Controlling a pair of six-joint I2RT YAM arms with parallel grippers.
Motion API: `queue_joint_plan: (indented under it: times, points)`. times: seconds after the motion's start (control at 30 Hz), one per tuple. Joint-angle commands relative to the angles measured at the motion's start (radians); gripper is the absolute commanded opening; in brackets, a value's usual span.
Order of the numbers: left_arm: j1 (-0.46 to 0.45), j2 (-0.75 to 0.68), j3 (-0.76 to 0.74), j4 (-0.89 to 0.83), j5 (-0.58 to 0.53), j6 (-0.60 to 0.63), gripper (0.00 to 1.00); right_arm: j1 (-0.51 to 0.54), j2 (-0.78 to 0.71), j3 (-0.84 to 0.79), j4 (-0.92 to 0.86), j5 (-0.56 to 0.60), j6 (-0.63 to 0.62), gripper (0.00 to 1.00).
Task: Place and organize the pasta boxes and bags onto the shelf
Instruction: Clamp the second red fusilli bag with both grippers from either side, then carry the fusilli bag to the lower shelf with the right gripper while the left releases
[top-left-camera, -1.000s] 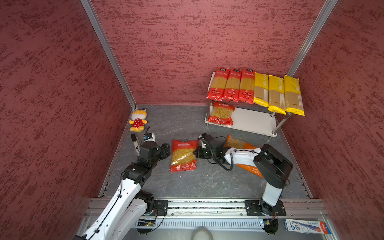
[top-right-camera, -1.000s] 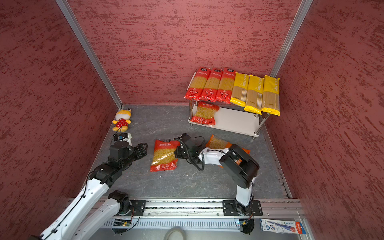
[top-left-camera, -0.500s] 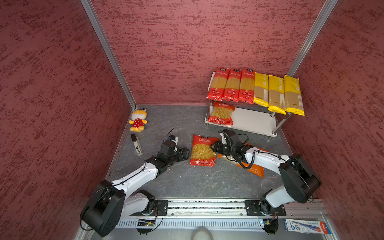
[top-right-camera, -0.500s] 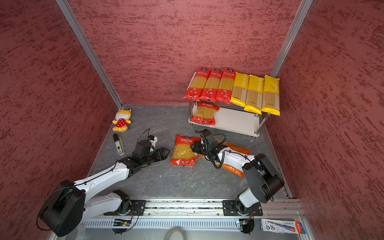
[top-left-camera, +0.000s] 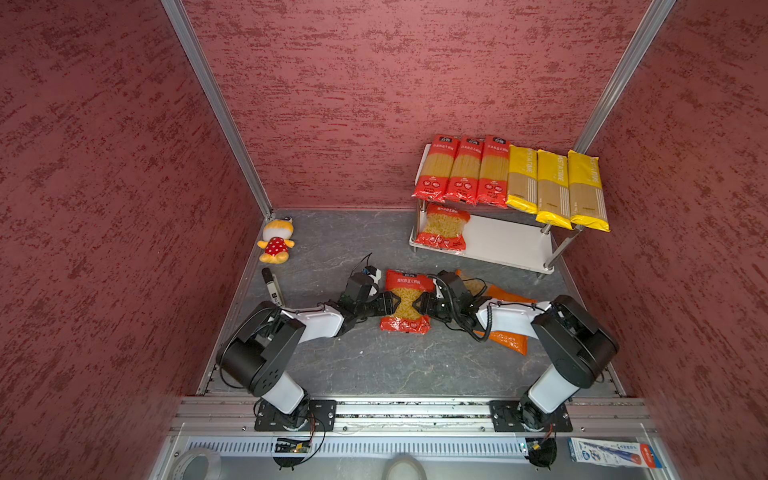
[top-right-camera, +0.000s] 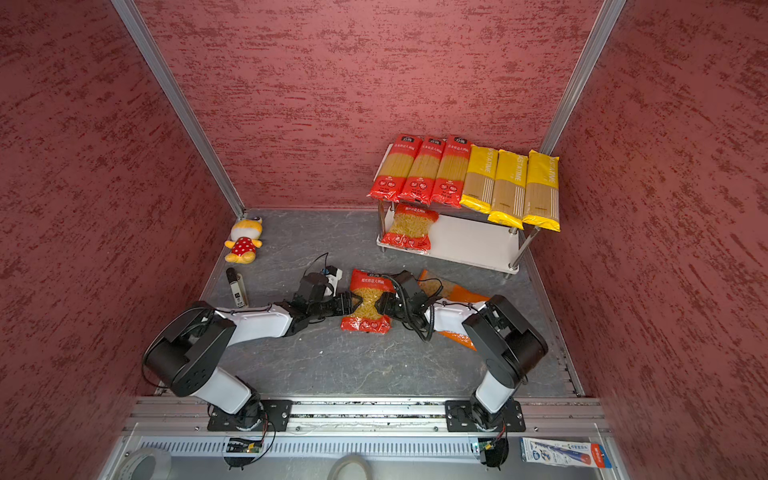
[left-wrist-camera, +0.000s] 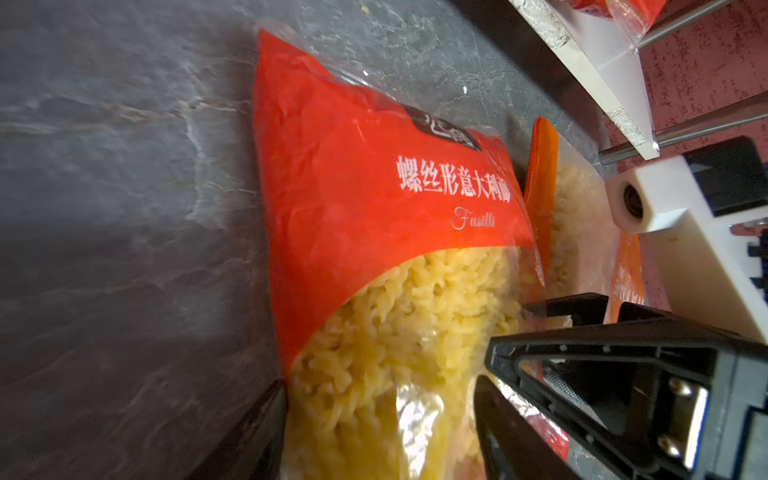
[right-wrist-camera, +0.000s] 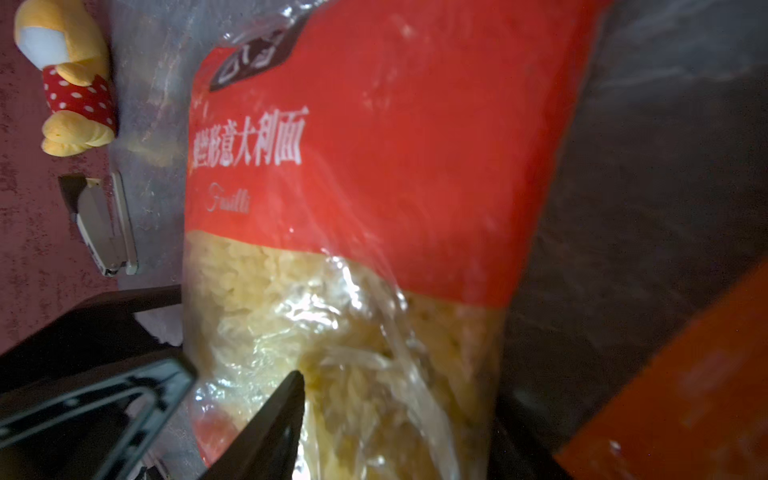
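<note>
A short red fusilli bag (top-left-camera: 405, 301) lies mid-floor, in front of the shelf (top-left-camera: 507, 245). My left gripper (top-left-camera: 390, 302) is closing on its left side and my right gripper (top-left-camera: 422, 305) on its right side. Pasta fills both sets of jaws in the left gripper (left-wrist-camera: 382, 440) and right gripper (right-wrist-camera: 399, 419) wrist views. The top tier holds three red spaghetti bags (top-left-camera: 463, 170) and three yellow bags (top-left-camera: 552, 187). A second red fusilli bag (top-left-camera: 442, 226) sits on the lower tier. The orange bag (top-left-camera: 505, 336) lies partly under my right arm.
A plush toy (top-left-camera: 274, 245) sits in the back left corner, with a black-and-white marker-like item (top-left-camera: 272, 286) along the left wall. A blue-white flat pack (top-left-camera: 611, 453) lies outside the front rail. Red walls close three sides.
The red fusilli bag has moved right, toward the shelf. The left arm swung in from the left wall, and both grippers are now closing on the bag from opposite sides.
</note>
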Motion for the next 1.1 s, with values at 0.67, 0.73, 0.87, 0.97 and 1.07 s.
queue_joint_plan:
  times: [0.67, 0.73, 0.87, 0.97, 1.07]
  points:
    - [-0.102, -0.141, 0.165, 0.026, 0.127, 0.085, 0.29, -0.095, -0.343, -0.074, 0.124, -0.108, -0.103, 0.02]
    - [-0.12, -0.121, 0.215, 0.026, 0.134, 0.095, 0.29, -0.129, -0.407, -0.073, 0.064, -0.087, -0.134, 0.0]
    - [-0.143, -0.038, 0.319, 0.053, 0.154, 0.104, 0.29, -0.22, -0.54, -0.064, -0.049, -0.017, -0.213, 0.0]
    - [-0.15, 0.051, 0.405, 0.063, 0.169, 0.103, 0.31, -0.299, -0.615, -0.042, -0.107, 0.046, -0.284, 0.0]
    - [-0.151, 0.128, 0.477, 0.078, 0.182, 0.091, 0.37, -0.362, -0.657, -0.004, -0.136, 0.111, -0.368, 0.0]
